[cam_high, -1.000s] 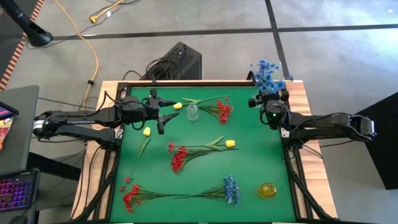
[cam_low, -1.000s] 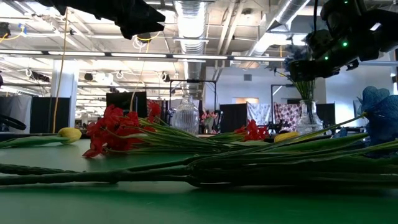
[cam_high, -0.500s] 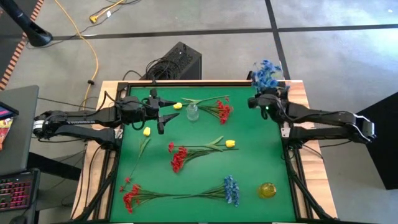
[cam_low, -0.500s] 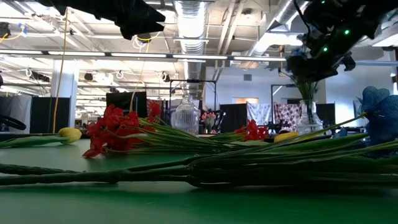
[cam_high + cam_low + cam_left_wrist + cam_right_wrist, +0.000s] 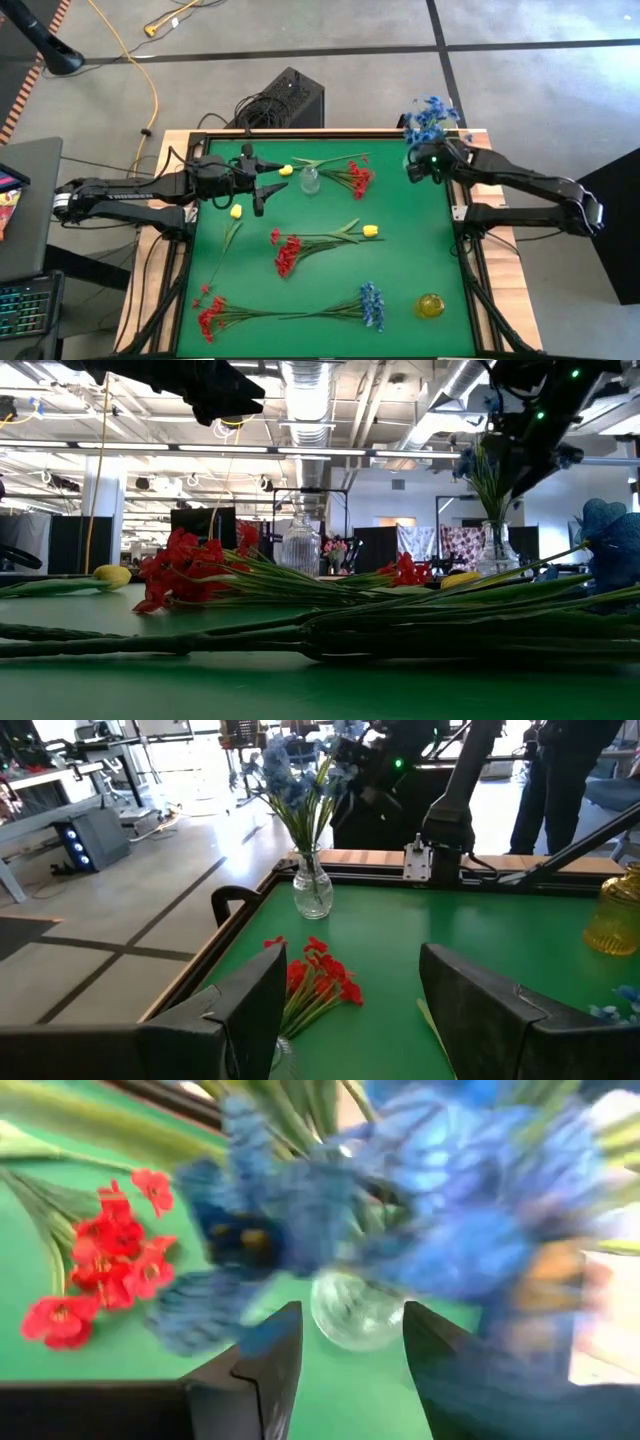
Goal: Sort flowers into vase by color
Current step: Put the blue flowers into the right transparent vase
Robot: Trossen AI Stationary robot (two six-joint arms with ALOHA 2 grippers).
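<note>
Right gripper [image 5: 418,168], fingers apart and empty, hovers beside upright blue-flower sprigs [image 5: 428,117] in clear glass vase [image 5: 312,893]; left gripper [image 5: 262,183] open too

Right hand [image 5: 415,166] hovers beside the blue flowers [image 5: 428,115]; red flowers [image 5: 285,252] lie mid-table.

Flowers [image 5: 320,241] (loose) on green table [image 5: 400,250]

Two dark jointed arms, black cabling, green light on right wrist
</note>
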